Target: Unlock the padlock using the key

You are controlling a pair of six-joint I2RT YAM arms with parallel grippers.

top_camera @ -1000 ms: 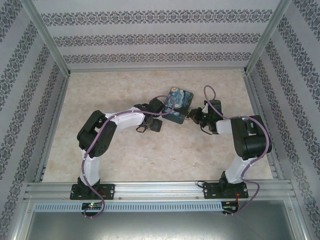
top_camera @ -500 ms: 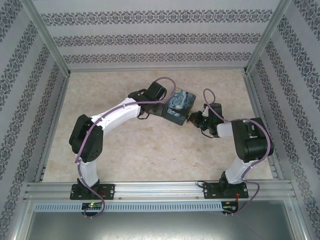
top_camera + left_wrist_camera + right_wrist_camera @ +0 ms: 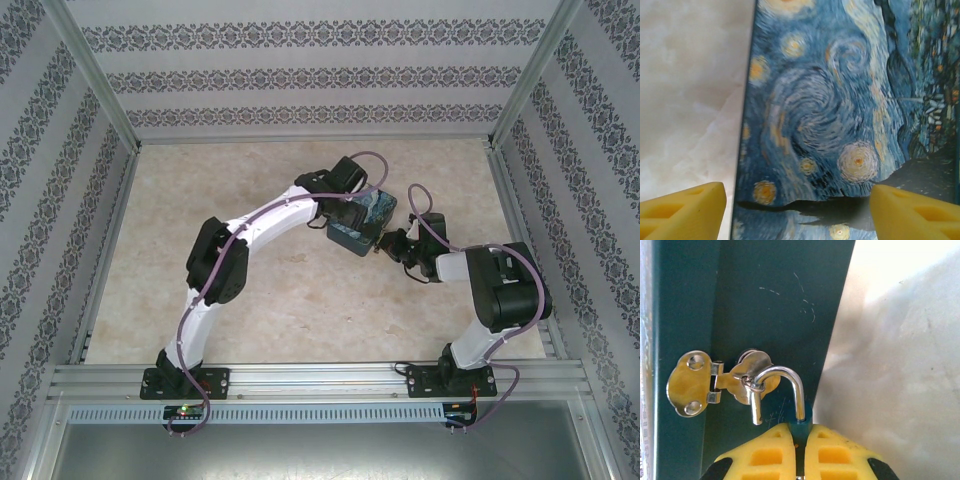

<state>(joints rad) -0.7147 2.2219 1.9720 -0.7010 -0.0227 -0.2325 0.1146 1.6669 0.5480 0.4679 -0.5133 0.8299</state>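
The padlock (image 3: 803, 423) has a small teal body pinched between my right gripper's (image 3: 799, 429) yellow fingers. Its silvery shackle (image 3: 790, 376) stands sprung, one leg free, hooked through the ring of a silvery hasp (image 3: 715, 382) on the dark box's side. In the top view my right gripper (image 3: 386, 243) sits at the near right corner of the starry-night box (image 3: 358, 228). My left gripper (image 3: 343, 205) is on the box from the left. In the left wrist view that gripper (image 3: 797, 209) is open over the painted lid (image 3: 830, 110), one finger (image 3: 685, 210) off its left edge. The key is out of view.
The box sits in the middle of a beige marbled tabletop (image 3: 240, 300). Patterned walls (image 3: 320, 75) and aluminium posts close in the back and both sides. An aluminium rail (image 3: 320, 378) runs along the near edge by the arm bases.
My left arm has reached farther forward and right onto the box. The box has shifted slightly nearer and tipped, showing its teal side. My right gripper stays shut on the padlock.
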